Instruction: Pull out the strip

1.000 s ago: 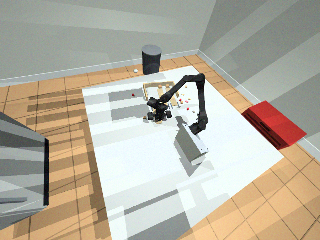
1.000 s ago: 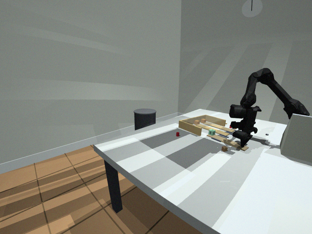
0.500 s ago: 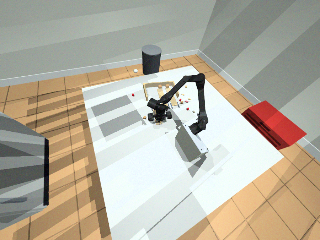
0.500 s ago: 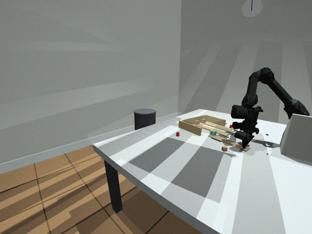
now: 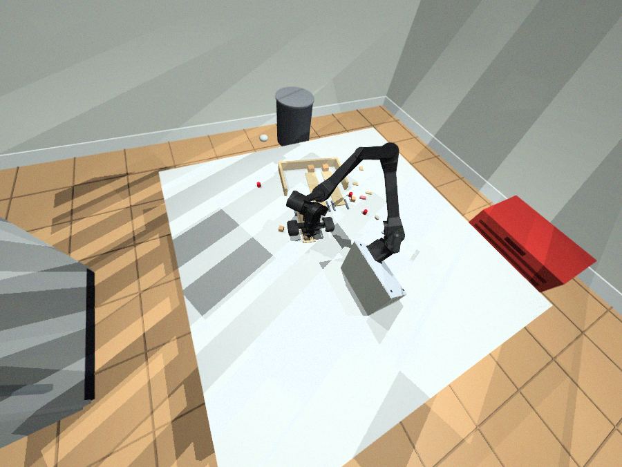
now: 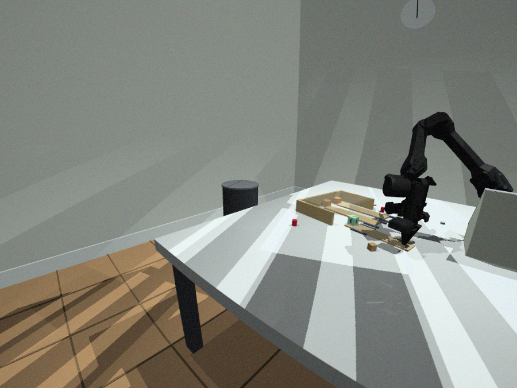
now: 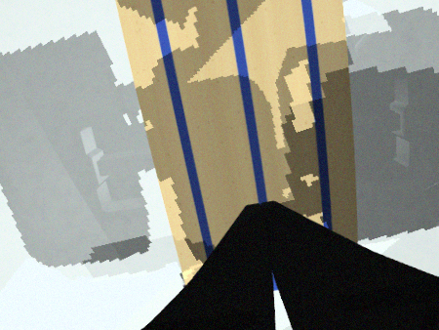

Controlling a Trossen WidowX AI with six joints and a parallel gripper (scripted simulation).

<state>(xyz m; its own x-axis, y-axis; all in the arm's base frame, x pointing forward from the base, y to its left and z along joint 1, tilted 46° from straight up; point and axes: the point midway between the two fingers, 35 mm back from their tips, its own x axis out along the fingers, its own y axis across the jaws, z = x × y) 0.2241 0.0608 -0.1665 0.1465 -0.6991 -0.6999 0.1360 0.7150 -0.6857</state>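
The green labelled cube [image 6: 352, 220] stands at the far end of a tan strip [image 6: 378, 235] [image 7: 215, 112], just outside the open side of the wooden frame [image 5: 282, 179] [image 6: 313, 212]. The arm hides the cube in the top view. Dark blue lines run along the strip in the wrist view. My gripper [image 5: 309, 237] [image 6: 405, 243] [image 7: 261, 217] is shut with nothing seen between its fingers. It points down, with its tips at the strip's near end, away from the cube. Whether they touch it is hard to tell. Two other strips [image 5: 314, 182] [image 5: 330, 184] lie alongside, with their far ends inside the frame.
Orange blocks [image 5: 310, 168] [image 5: 325, 167] sit on the other strips' far ends. A loose tan cube [image 5: 280, 229] [image 6: 371, 247] lies beside my gripper. A red cylinder [image 5: 258, 184] [image 6: 294, 222] stands left of the frame. Small pieces lie to the right. A grey box [image 5: 369, 281] stands by the arm's base.
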